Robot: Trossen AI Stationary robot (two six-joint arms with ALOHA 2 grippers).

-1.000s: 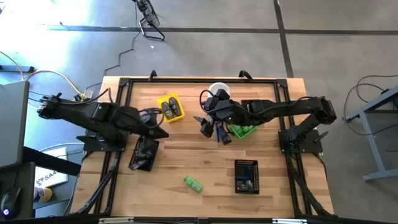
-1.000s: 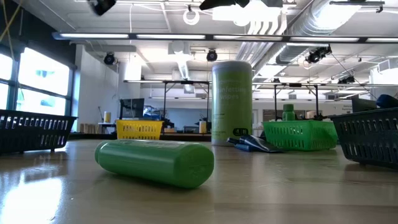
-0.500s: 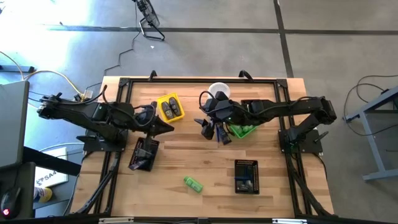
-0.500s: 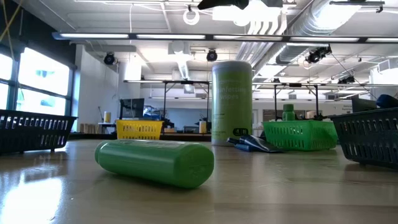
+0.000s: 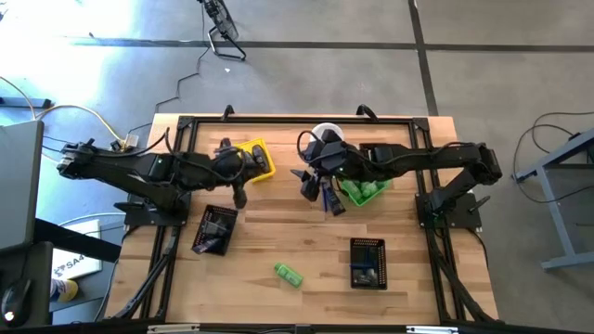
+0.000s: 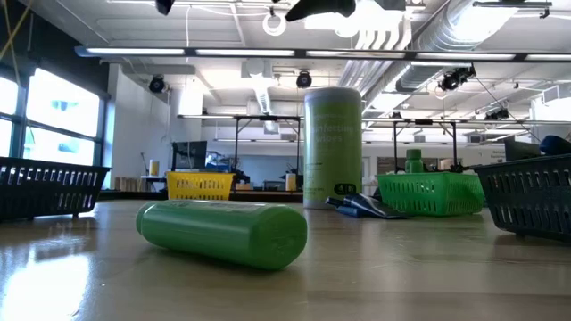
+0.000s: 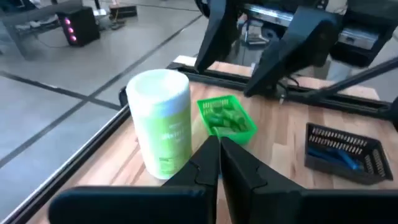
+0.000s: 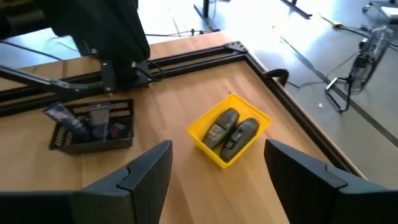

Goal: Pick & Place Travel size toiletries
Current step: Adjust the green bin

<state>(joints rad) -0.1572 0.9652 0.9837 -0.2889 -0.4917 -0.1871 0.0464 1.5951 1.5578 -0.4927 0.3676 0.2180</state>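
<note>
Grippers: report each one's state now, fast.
Left gripper: shut, holding nothing, near the yellow tray.
Right gripper: open, empty, near the green tray.

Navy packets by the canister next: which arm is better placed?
Right, most likely. The right claw hangs open over the navy packets beside the canister. The left claw is shut and sits farther off, by the yellow tray.

black tray [image 6: 533, 198] cut by frame edge
</note>
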